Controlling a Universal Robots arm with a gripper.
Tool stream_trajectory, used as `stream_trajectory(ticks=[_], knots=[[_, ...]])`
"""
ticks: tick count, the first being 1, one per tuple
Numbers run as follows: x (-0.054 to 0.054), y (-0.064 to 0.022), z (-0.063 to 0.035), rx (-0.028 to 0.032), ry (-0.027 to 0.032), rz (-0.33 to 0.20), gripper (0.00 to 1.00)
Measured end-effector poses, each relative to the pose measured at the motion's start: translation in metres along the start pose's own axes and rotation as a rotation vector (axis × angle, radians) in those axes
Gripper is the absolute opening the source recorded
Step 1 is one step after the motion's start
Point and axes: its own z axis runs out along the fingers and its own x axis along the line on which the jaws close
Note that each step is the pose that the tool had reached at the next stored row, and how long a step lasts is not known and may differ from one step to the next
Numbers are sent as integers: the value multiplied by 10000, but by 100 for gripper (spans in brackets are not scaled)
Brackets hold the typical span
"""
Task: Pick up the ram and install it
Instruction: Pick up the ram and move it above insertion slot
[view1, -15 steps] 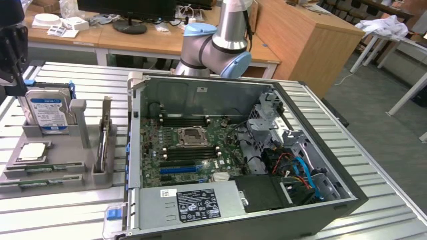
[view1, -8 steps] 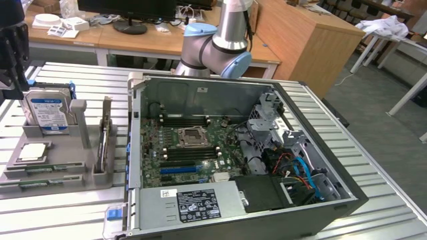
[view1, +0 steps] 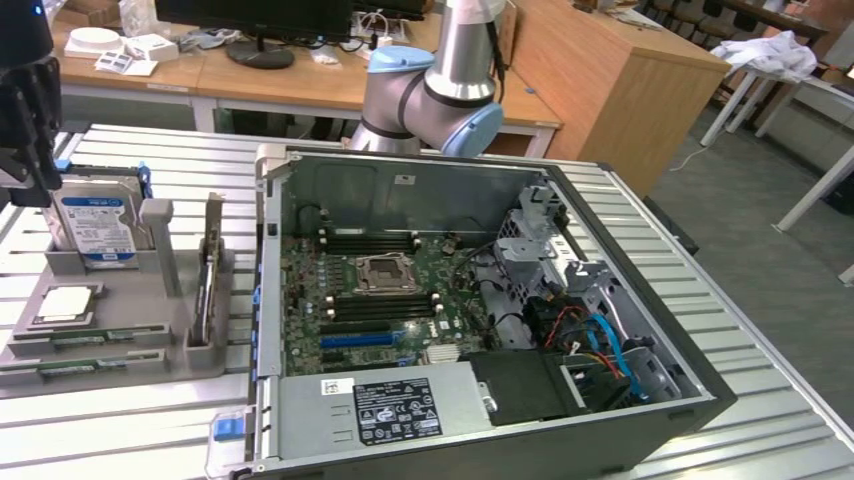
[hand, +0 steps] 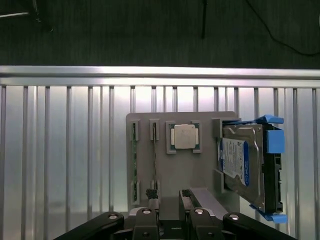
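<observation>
Ram (hand: 134, 160) seemingly beside end effector (hand: 169, 199)

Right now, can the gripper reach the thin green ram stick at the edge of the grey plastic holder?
Probably yes. The gripper is open and empty above the grey plastic holder, and nothing covers the thin green ram stick; the silver-and-blue hard drive stands on the holder's opposite side.
</observation>
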Motion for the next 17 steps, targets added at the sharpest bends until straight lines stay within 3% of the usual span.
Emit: stream_trajectory(ticks=[17], knots=[[11,-13,305,16,1,0,30]])
